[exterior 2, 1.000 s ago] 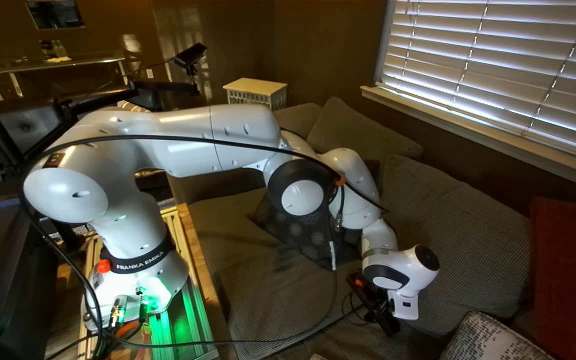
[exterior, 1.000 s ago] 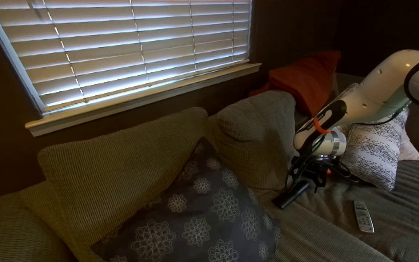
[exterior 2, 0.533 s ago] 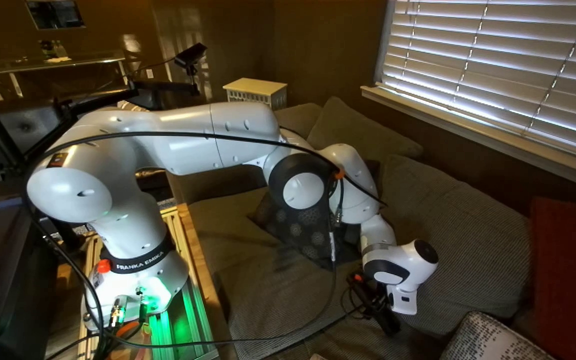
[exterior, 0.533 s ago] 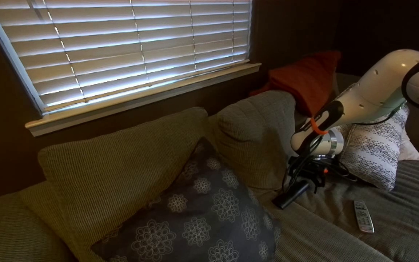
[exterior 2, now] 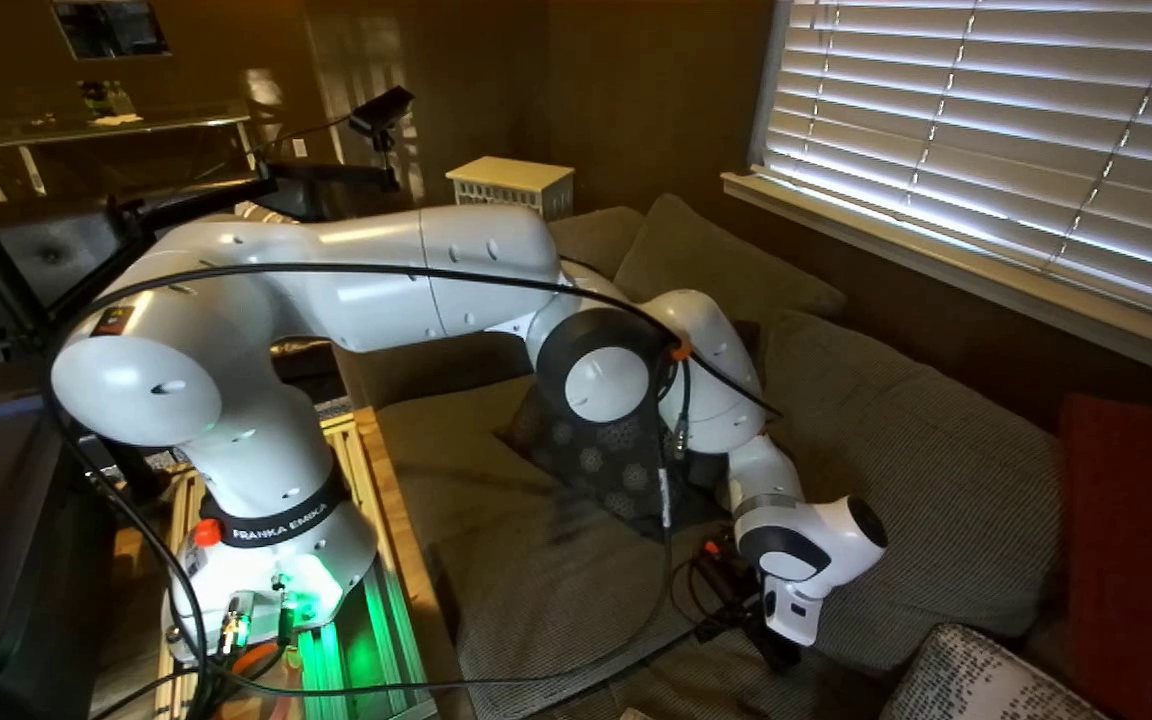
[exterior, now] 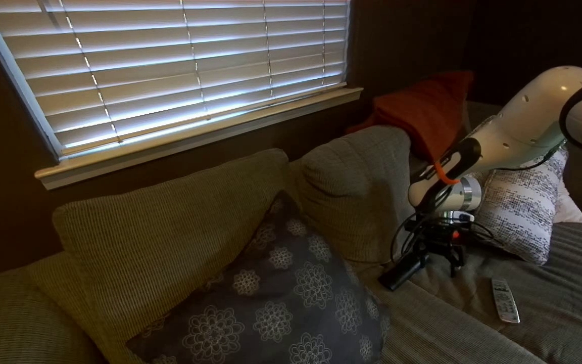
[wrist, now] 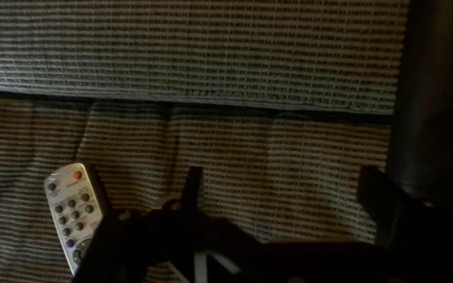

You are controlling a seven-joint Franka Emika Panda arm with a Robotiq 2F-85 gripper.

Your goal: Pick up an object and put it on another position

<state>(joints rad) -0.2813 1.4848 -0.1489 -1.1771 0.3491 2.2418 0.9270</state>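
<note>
The object, a slim light-grey remote [exterior: 505, 301], lies on the sofa seat, buttons up. In the wrist view the remote [wrist: 71, 208] is at lower left, its lower end hidden behind my gripper. My gripper [wrist: 280, 175] is open, with only seat fabric seen between its fingers. In an exterior view the gripper [exterior: 440, 265] hangs low over the seat, apart from the remote, on its window side. The plump tan cushion [exterior: 356, 192] leans against the sofa back beside the gripper; it also shows in an exterior view [exterior 2: 906, 490].
A black tube-like object [exterior: 401, 272] lies on the seat close beside the gripper; it fills the wrist view's right edge [wrist: 431, 78]. A dark flowered pillow [exterior: 281, 298], a wide tan cushion [exterior: 170, 227], a white-and-grey pillow [exterior: 518, 207] and a red cloth [exterior: 425, 111] are around.
My hand has turned a little, so two separate fingers now show in an exterior view, slightly lower and nearer the remote. The remote, cushions and black object have not moved.
</note>
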